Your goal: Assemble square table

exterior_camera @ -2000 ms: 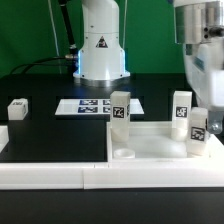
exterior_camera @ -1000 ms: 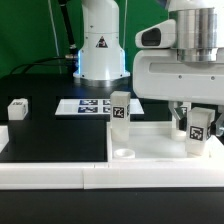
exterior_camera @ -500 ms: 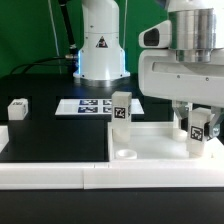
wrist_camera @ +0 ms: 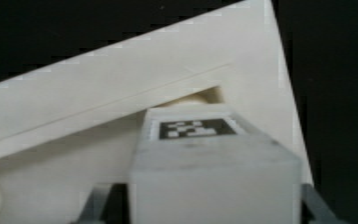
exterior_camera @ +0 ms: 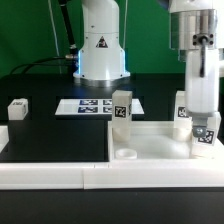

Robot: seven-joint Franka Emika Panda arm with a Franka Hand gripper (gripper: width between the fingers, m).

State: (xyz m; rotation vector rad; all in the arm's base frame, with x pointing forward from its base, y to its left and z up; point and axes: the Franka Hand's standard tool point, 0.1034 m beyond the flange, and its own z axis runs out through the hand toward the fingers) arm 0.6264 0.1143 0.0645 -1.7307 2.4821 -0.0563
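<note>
The white square slab (exterior_camera: 150, 138) lies flat against the fence, with an open round socket (exterior_camera: 124, 154) at its near left corner. One white tagged leg (exterior_camera: 120, 109) stands upright at its far left corner. Another leg (exterior_camera: 182, 107) stands at the far right, partly behind the hand. My gripper (exterior_camera: 206, 128) hangs over the near right corner, shut on a third leg (exterior_camera: 209, 141) standing upright on the slab. In the wrist view that leg (wrist_camera: 204, 150) sits between the dark fingers (wrist_camera: 101, 205), over the slab's corner (wrist_camera: 140, 80). A fourth leg (exterior_camera: 17, 109) lies loose at the exterior view's left.
The long white bar fence (exterior_camera: 55, 171) runs along the front and up the exterior view's left side. The marker board (exterior_camera: 88, 105) lies flat behind the slab. The robot base (exterior_camera: 100, 45) stands at the back.
The hand has turned about its vertical axis, from broad face to narrow side, staying over the near right corner. The gripped leg stays upright there.
</note>
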